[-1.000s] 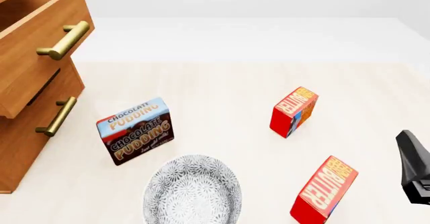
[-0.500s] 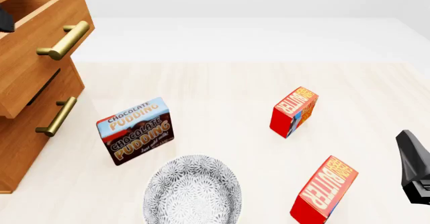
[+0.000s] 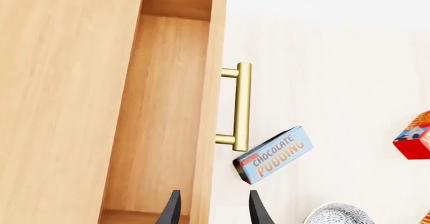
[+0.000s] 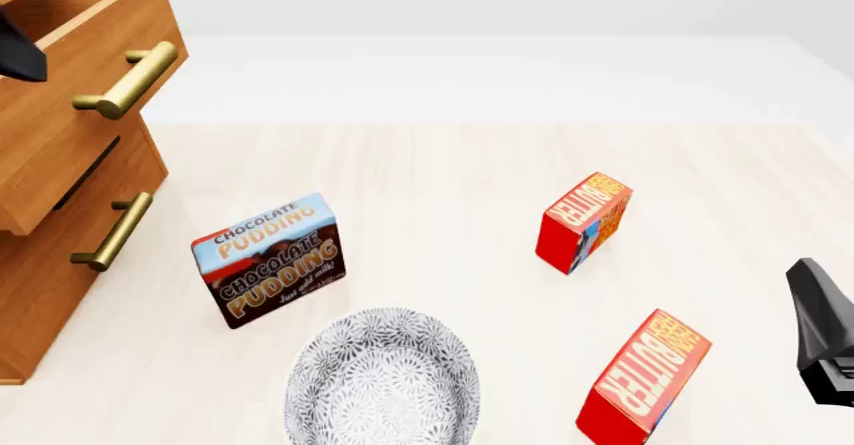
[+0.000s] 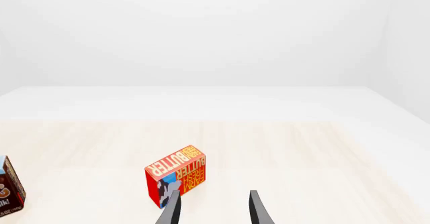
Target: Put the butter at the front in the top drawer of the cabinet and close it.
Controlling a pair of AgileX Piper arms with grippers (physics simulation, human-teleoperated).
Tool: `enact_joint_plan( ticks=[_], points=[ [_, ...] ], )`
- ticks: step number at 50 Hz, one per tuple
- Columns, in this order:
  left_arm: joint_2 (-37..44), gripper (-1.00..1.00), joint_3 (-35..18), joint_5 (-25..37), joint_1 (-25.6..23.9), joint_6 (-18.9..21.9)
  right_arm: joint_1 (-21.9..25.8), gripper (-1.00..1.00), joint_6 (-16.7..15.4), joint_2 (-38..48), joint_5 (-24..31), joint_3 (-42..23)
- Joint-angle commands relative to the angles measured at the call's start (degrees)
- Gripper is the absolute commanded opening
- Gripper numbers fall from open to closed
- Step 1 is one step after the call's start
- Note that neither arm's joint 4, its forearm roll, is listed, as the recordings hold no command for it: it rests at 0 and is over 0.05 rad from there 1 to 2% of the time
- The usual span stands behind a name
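Both black grippers, left (image 3: 211,210) and right (image 5: 211,209), stand released and empty as I inspect: left above the pulled-out honey-brown wooden top drawer (image 3: 168,113), right well away from the far small red butter carton (image 5: 176,181), its near twin (image 4: 646,377) untouched.

A blue-and-brown pudding box (image 4: 270,259) stands on the pale wooden table (image 4: 441,165), tilted a little, with "CHOCOLATE PUDDING" lettered on both its top face and its front face. Just in front of it and slightly to the right lies a round bowl (image 4: 383,380) with a grey-and-white speckled pattern; its near rim is cut off by the lower edge of the front view. Box and bowl sit close together but apart. Further right and farther back stands a second red butter carton (image 4: 585,221), upright on the table, well apart from the pudding box and the bowl.
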Motion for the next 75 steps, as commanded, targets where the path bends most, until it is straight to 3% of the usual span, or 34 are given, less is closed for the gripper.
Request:
enact_joint_plan(
  ticks=[1,34,75],
  points=[
    [0.9,1.00,1.6,-1.2,-0.4,-0.3,0.0,1.00,0.0,0.0,-0.1,0.1],
    [4.4,1.00,3.5,-4.7,-2.9,-0.8,0.0,1.00,0.0,0.0,-0.1,0.1],
    [7.7,1.00,2.1,-6.1,-8.7,-2.1,0.2,1.00,0.0,0.0,0.0,0.0]
  ],
)
